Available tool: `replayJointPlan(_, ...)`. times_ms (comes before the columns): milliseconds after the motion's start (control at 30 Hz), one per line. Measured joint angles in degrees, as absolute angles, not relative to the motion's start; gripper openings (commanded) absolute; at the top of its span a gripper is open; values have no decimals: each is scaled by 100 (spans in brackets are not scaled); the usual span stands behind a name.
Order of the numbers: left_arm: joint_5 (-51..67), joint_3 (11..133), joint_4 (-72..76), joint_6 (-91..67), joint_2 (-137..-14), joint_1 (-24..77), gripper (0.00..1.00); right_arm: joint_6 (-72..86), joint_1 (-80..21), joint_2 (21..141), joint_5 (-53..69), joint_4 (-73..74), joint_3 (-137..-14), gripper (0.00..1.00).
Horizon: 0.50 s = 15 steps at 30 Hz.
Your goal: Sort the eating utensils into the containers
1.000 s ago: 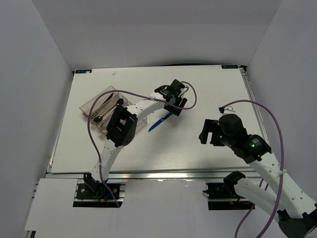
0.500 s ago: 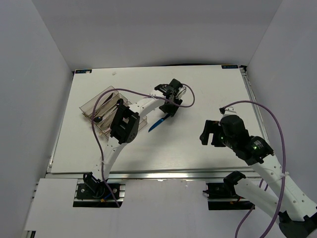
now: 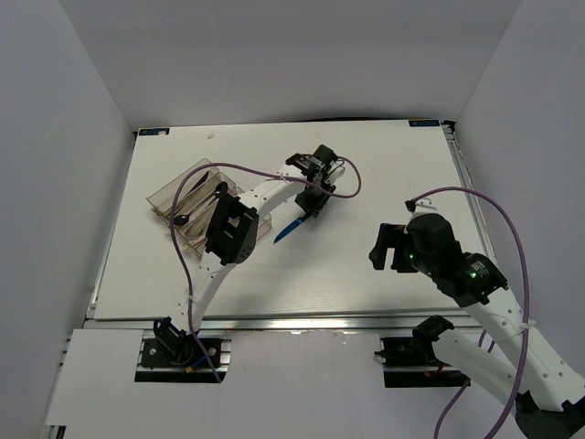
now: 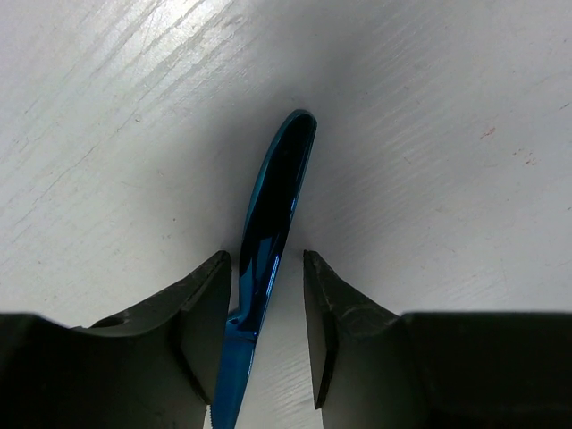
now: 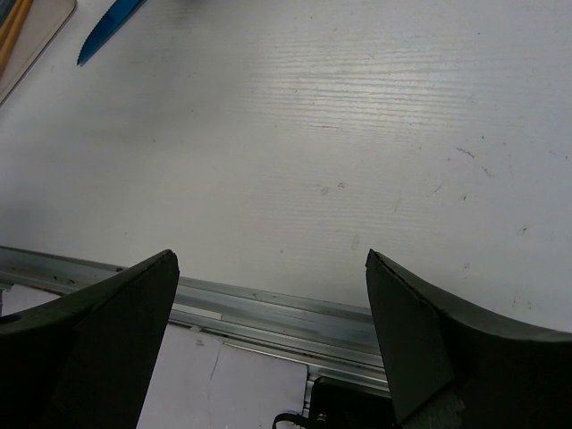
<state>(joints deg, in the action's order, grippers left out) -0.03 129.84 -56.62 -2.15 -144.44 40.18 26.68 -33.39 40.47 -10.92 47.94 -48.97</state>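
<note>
The white tabletop [image 3: 384,174] fills the middle of the top view, with pale walls around it. The left arm [image 3: 265,194] arches from the lower left of the frame up toward the centre. The right arm [image 3: 484,293] is folded at the lower right, a purple cable looping over it.

The clear plastic organiser tray [image 3: 174,187] lies at an angle in the upper left part of the tabletop, partly under the left arm's elbow. Dark utensils [image 3: 183,218] lie along its compartments; which compartment each is in cannot be told from here. The right wrist view catches a corner of the tray [image 5: 40,36] at its upper left edge, with orange sticks [image 5: 11,25] inside.

The left tool [image 3: 309,205] points down at the tabletop just right of the tray. In its wrist view the left tool [image 4: 266,261] is narrowed around the blue knife [image 4: 281,170], one finger on each side. The finger on the left of the frame is at the knife's edge, and a sliver of white shows before the other. The knife lies flat on the tabletop, outside the tray and just beside its right end [image 3: 289,227].

The right tool [image 3: 380,249] hangs over bare tabletop, well apart from the knife. Its fingers stand wide with nothing between them [image 5: 270,259].
</note>
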Motion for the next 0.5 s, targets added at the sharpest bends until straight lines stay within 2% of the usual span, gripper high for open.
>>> replayJointPlan(500,154,13098,-5586,-353,-14508,4018,53,2630,-3339,3994,-1033,4803,-4897,89)
